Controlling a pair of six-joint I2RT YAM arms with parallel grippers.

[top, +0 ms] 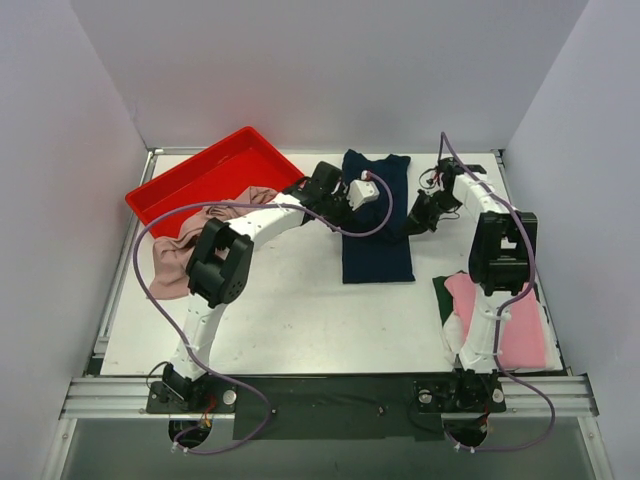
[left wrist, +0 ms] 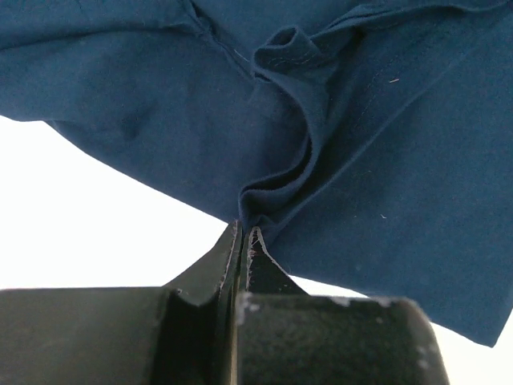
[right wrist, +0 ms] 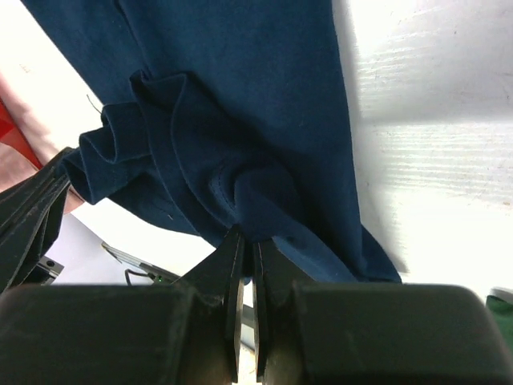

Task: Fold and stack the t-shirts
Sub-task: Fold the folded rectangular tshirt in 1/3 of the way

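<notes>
At the middle of the worktop's (top: 300,320) far edge, the dark navy t-shirt (top: 378,250) lies as a long strip reaching toward the centre. Both arms meet it about halfway along.

The left gripper (top: 343,222) sits at the shirt's left edge. In its wrist view the left gripper (left wrist: 243,233) has its fingers pressed together on a raised fold of the navy t-shirt (left wrist: 361,160), with the cloth puckering upward from the pinch.

The right gripper (top: 412,222) sits at the opposite, right edge. Its wrist view shows the right gripper (right wrist: 247,237) likewise clamped on a bunched ridge of the navy t-shirt (right wrist: 264,80), with only a thin slit between the fingers where the fabric is caught.

The bright pink t-shirt (top: 500,315) lies flat at the near right corner, on top of a dark green cloth (top: 440,290) that shows along its left side.

The dusty beige-pink t-shirt (top: 175,255) is crumpled at the left edge, with its upper part draped over the near rim of the red tray (top: 200,175) in the far left corner.
</notes>
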